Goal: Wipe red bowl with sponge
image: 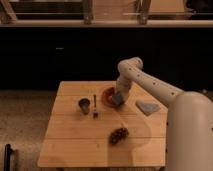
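Observation:
The red bowl (107, 94) sits on the wooden table (75, 145), right of the middle at the back. My gripper (119, 96) reaches down from the right onto the bowl's right rim. It is shut on the sponge (117, 99), a small blue-grey block that rests against the bowl's right side. The sponge and gripper hide the right part of the bowl.
A small dark cup (84, 103) stands left of the bowl, with a dark utensil (94, 105) lying between them. A folded blue-grey cloth (147, 106) lies to the right. A brown clump (118, 135) lies near the front. My arm's white body (190, 130) covers the table's right edge.

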Action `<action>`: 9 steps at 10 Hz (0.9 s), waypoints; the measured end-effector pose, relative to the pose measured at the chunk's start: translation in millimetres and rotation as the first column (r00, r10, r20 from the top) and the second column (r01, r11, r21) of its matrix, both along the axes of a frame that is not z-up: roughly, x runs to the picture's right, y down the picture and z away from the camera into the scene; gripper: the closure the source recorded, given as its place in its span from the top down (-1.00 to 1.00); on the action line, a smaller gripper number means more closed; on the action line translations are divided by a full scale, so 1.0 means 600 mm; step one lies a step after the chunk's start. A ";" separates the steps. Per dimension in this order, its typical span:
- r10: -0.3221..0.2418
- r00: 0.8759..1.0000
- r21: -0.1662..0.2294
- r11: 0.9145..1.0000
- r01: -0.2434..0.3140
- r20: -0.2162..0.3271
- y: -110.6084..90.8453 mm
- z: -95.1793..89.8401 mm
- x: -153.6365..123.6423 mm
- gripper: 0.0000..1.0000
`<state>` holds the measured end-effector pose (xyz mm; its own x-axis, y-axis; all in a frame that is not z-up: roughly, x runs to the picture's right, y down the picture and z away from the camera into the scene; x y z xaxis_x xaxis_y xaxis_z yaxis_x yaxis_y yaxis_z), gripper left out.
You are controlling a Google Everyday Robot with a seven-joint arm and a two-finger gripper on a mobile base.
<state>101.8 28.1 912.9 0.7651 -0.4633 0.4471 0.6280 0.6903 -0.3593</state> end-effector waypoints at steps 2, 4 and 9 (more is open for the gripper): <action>0.017 1.000 0.028 0.999 -0.017 -0.022 -0.027 0.014 0.008 -1.00; 0.021 0.999 0.050 0.999 -0.020 -0.028 -0.052 0.023 0.005 -1.00; -0.037 0.999 0.057 0.998 0.036 0.031 -0.057 0.036 -0.058 -1.00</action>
